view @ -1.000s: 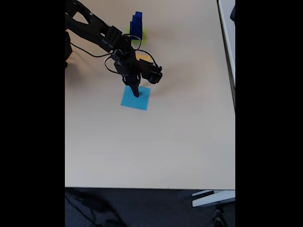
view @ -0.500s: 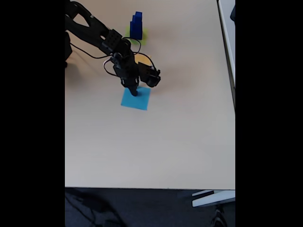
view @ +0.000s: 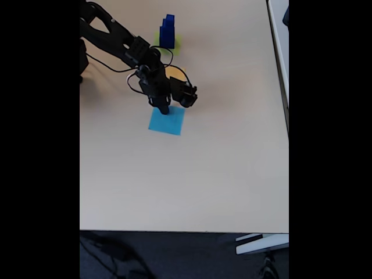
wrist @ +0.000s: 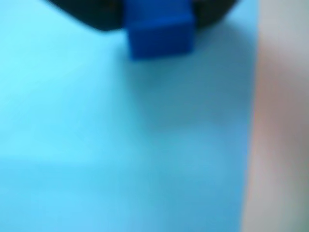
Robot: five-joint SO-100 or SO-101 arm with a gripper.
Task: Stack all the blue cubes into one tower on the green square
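On the pale beige table (view: 221, 174), in the fixed view, the black robot arm (view: 116, 40) reaches from the upper left corner down toward the flat light-blue paper square (view: 168, 123), and its black two-finger gripper (view: 163, 110) stands with the tips at the upper edge of this paper. Close under the wrist view camera, a small dark blue solid cube (wrist: 159, 31) appears at the top of the picture, and dark parts of the gripper are at both sides of it; the light-blue paper square (wrist: 120, 145) lies below it and the beige table (wrist: 282, 121) shows at the right edge. The fingers hold the cube, but this picture is blurred, so I cannot tell if the cube touches the paper. Farther up in the fixed view, well apart from the gripper, the tower of dark blue cubes (view: 167, 32) stands on the flat light yellow-green paper square (view: 176, 40), and it becomes narrower toward the top. Between the tower and the light-blue paper, a flat orange paper square (view: 176, 71) lies partly hidden behind the arm and its thin black cable (view: 110, 67).
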